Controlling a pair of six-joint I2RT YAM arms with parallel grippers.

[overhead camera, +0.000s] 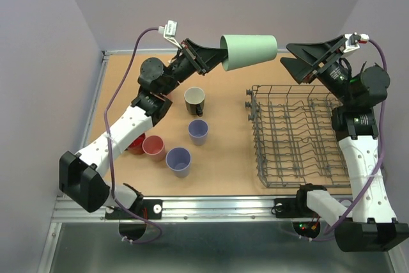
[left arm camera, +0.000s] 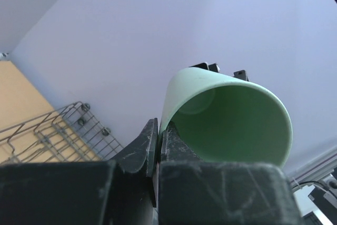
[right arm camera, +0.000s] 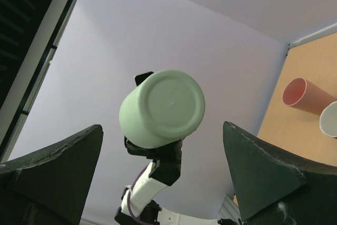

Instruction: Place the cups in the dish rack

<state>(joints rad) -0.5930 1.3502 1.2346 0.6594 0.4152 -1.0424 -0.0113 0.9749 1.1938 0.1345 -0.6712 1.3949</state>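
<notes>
My left gripper is shut on the rim wall of the sage-green cup, one finger inside and one outside. It holds the cup on its side, high in the air, with the base toward the right. My right gripper is open and empty just to the right of the cup's base, facing it. The green cup sits between the fingers in that view, apart from them. The grey wire dish rack stands at the right with no cups showing in it.
On the table left of the rack stand a dark mug with cream inside, two lavender cups, a pink cup and a red mug partly under my left arm. Walls close in on three sides.
</notes>
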